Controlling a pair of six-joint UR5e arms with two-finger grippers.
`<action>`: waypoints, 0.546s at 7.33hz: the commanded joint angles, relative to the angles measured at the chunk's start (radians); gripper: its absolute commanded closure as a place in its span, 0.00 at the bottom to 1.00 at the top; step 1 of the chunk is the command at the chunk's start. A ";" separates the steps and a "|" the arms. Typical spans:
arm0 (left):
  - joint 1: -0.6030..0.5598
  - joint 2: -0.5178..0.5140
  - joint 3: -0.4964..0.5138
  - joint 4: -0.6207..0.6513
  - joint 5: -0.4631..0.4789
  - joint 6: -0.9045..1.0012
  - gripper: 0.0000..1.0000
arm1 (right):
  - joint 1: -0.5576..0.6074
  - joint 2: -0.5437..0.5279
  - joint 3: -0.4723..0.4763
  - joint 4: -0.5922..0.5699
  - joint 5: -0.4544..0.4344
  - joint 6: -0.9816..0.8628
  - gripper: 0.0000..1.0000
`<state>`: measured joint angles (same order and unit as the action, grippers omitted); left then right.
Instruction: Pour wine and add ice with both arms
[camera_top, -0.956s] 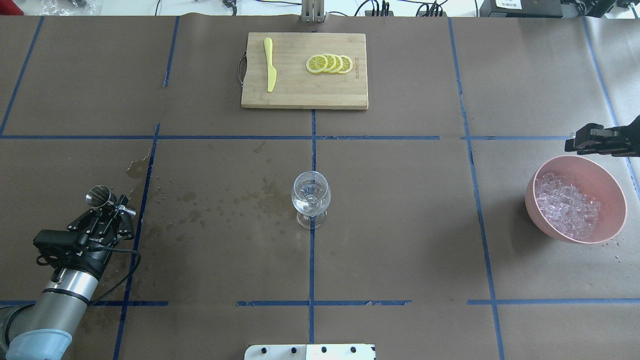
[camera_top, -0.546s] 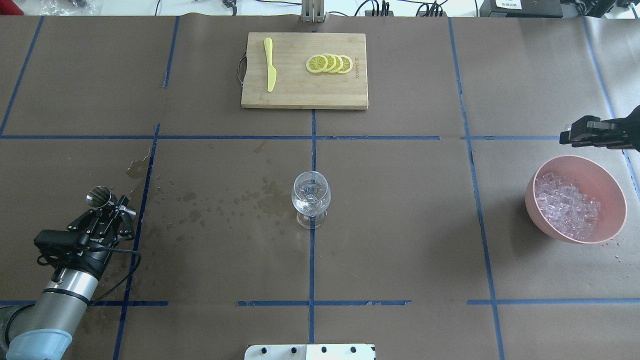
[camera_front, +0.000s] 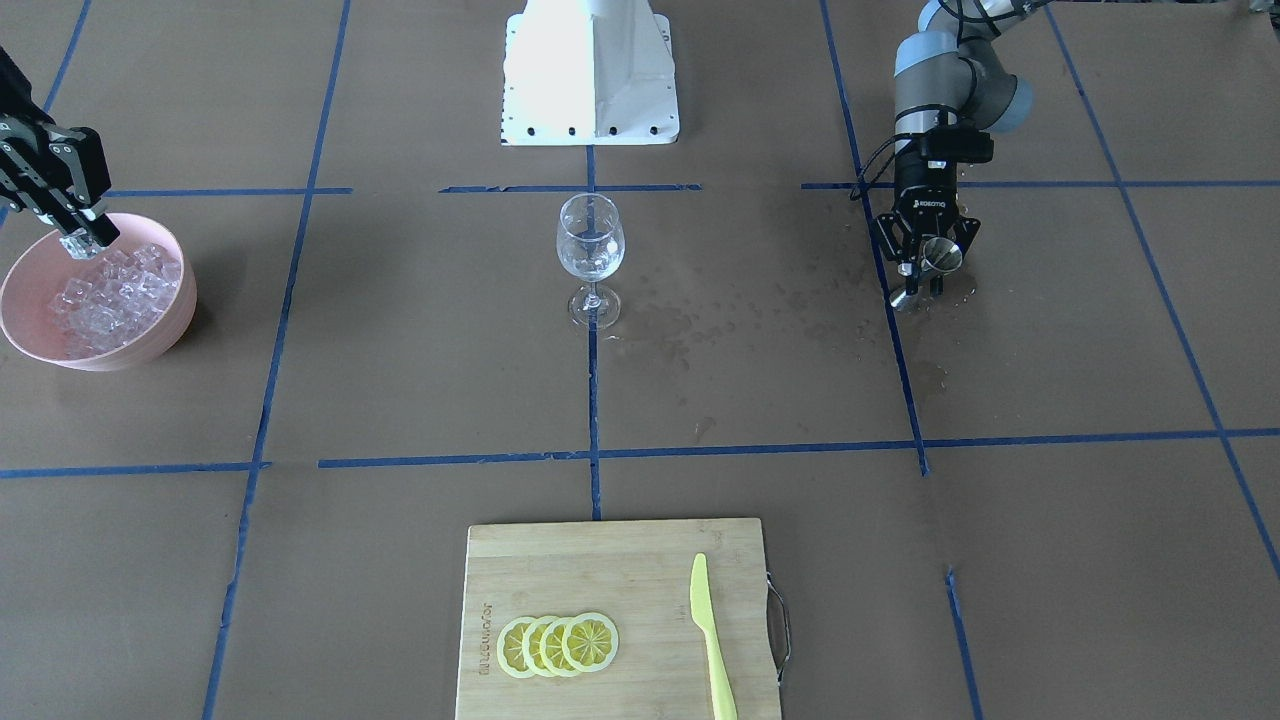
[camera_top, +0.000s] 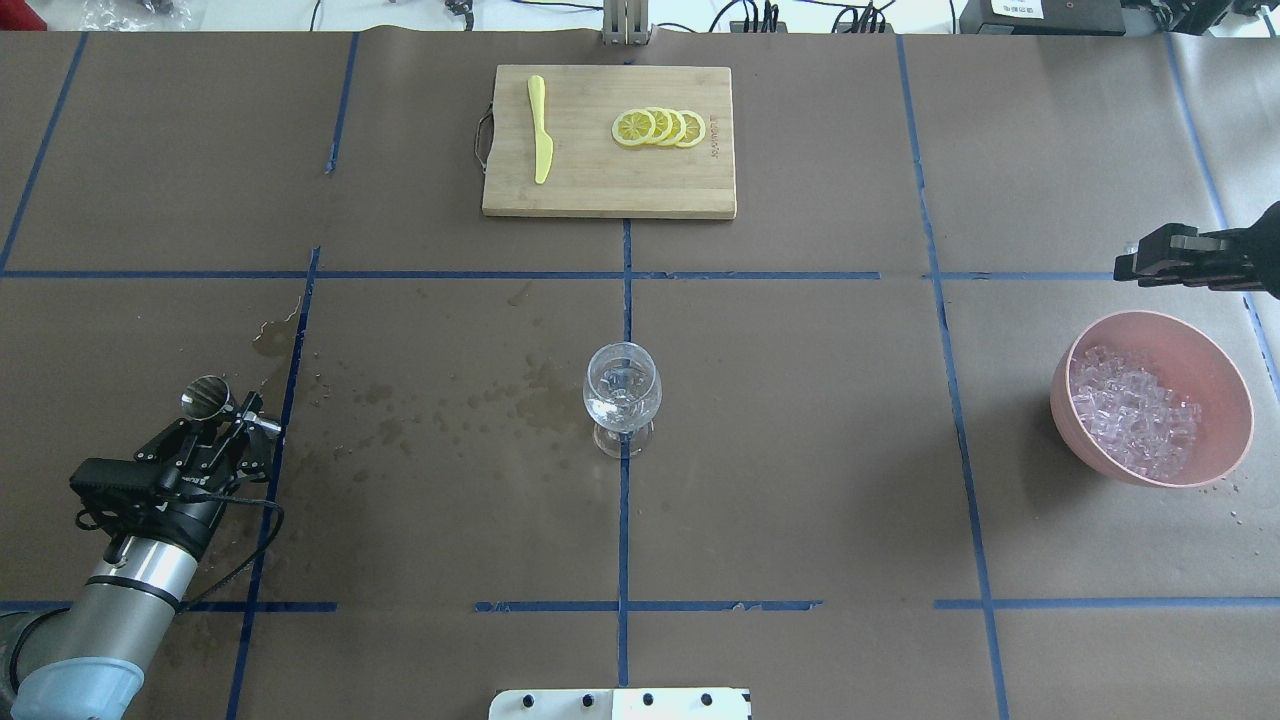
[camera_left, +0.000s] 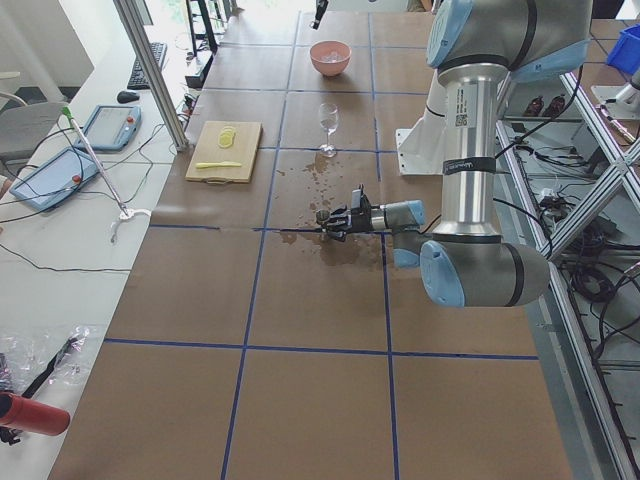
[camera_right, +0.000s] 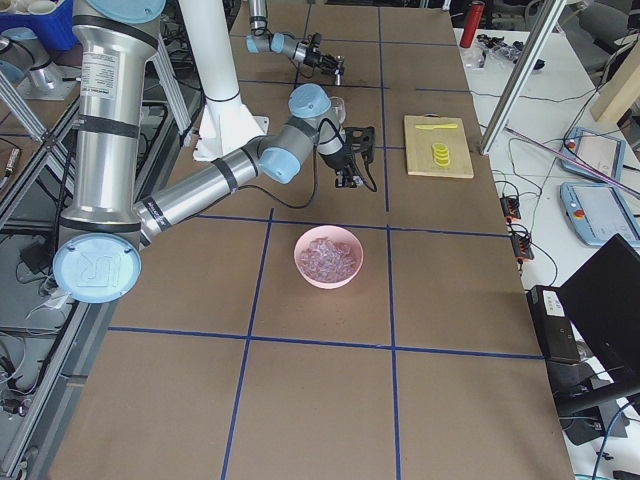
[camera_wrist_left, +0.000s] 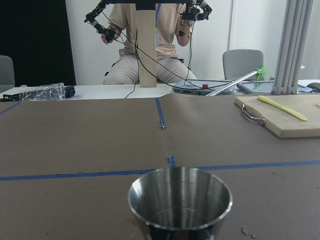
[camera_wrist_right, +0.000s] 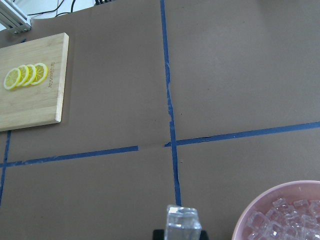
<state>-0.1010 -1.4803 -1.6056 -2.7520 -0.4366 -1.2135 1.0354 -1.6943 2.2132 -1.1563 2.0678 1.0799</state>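
A clear stemmed glass (camera_top: 622, 390) (camera_front: 590, 240) stands at the table's middle with a little wine (camera_top: 610, 408) in its bowl. At the right, a pink bowl (camera_top: 1062, 385) (camera_front: 110, 352) holds a heap of ice (camera_top: 1135, 412) (camera_front: 110, 290). My right gripper (camera_top: 1128, 266) (camera_front: 78, 240) hovers over the bowl's far rim, shut on one ice cube (camera_wrist_right: 182, 223). On the near left my left gripper (camera_top: 222, 412) (camera_front: 925, 272) is opening around a small steel cup (camera_top: 203, 396) (camera_wrist_left: 180, 202), which sits low over the table with its mouth up.
A wooden cutting board (camera_top: 600, 190) at the far middle carries lemon slices (camera_top: 660, 127) and a yellow knife (camera_top: 540, 130). Wet spots (camera_top: 450, 405) lie between the cup and the glass. The white robot base (camera_front: 590, 70) is on the near side. A person (camera_wrist_left: 150, 40) sits beyond the table.
My right gripper has drawn away from the bowl, toward the table's far side and slightly left, with the ice cube. The left gripper has opened a little, and the cup has shifted slightly.
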 joint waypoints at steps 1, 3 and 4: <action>0.000 0.000 -0.005 -0.002 -0.014 -0.001 0.00 | 0.000 0.013 0.000 0.000 0.000 0.000 1.00; -0.006 0.002 -0.011 -0.003 -0.088 0.000 0.00 | 0.000 0.031 -0.001 0.000 0.000 0.032 1.00; -0.008 0.020 -0.022 0.000 -0.132 0.000 0.00 | -0.001 0.048 -0.001 -0.002 0.000 0.038 1.00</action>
<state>-0.1065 -1.4746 -1.6176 -2.7541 -0.5197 -1.2139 1.0352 -1.6635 2.2127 -1.1569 2.0678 1.1043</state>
